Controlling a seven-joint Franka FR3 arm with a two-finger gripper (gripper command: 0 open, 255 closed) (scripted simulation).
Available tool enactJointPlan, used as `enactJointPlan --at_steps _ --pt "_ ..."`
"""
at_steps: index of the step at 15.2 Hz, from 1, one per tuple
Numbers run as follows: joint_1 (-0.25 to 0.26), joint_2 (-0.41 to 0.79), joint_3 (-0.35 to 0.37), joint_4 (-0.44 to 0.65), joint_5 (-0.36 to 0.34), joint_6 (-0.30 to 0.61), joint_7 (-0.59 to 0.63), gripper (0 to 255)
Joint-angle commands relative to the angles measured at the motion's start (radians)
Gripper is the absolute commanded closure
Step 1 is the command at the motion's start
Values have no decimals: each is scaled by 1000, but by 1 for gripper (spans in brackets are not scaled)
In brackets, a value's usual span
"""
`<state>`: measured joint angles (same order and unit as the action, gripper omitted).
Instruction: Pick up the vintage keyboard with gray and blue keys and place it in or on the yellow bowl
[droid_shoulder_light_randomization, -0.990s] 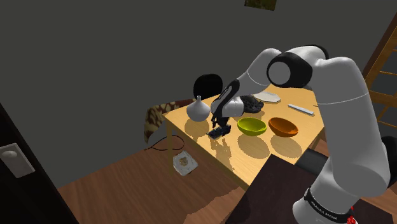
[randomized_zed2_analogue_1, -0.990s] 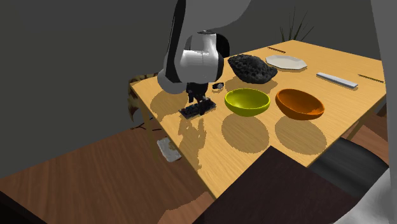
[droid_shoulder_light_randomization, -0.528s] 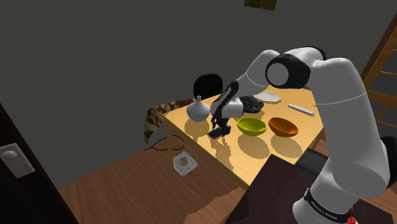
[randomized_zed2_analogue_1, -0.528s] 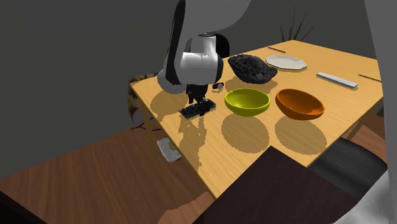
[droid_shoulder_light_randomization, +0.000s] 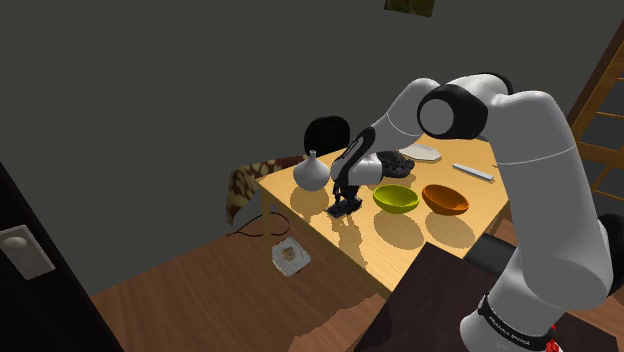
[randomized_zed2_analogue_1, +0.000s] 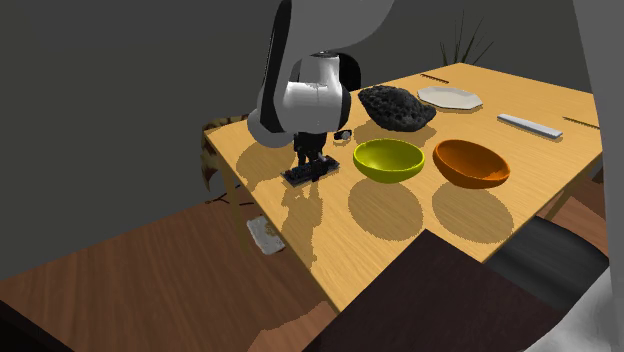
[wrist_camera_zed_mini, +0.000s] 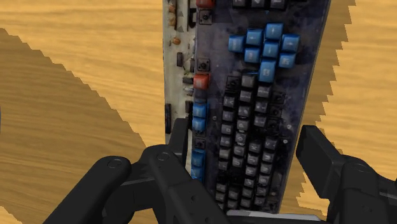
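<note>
A small dark keyboard (wrist_camera_zed_mini: 254, 108) with grey and blue keys lies flat on the wooden table (randomized_zed2_analogue_1: 400, 230), near the edge. It is also in the shoulder view (droid_shoulder_light_randomization: 344, 209) and the second exterior view (randomized_zed2_analogue_1: 308, 173). My black gripper (wrist_camera_zed_mini: 245, 143) is down over it, open, with one finger (wrist_camera_zed_mini: 180, 137) at one long side and the other finger (wrist_camera_zed_mini: 318, 153) just off the opposite side. The gripper (droid_shoulder_light_randomization: 345, 201) (randomized_zed2_analogue_1: 308, 158) points straight down. A yellow-green bowl (droid_shoulder_light_randomization: 396, 199) (randomized_zed2_analogue_1: 389, 160) stands a short way to the shoulder view's right of the keyboard.
An orange bowl (randomized_zed2_analogue_1: 471, 163) sits beyond the yellow one. A dark rock (randomized_zed2_analogue_1: 397, 107), a white plate (randomized_zed2_analogue_1: 450, 97) and a grey bar (randomized_zed2_analogue_1: 530, 124) lie farther back. A white vase (droid_shoulder_light_randomization: 311, 172) stands at the table corner. A paper scrap (droid_shoulder_light_randomization: 289, 256) lies on the floor.
The gripper has come down a little, closing the gap to the keyboard. The keyboard and the bowls have not moved.
</note>
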<state>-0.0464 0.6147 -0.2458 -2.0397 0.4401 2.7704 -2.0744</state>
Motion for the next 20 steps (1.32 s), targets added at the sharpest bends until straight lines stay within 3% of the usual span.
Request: enactJointPlan --at_steps 1,20 --pt "0 1 0 -1 0 0 0 255" --pt "79 -189 -104 -36 -111 -155 87 255"
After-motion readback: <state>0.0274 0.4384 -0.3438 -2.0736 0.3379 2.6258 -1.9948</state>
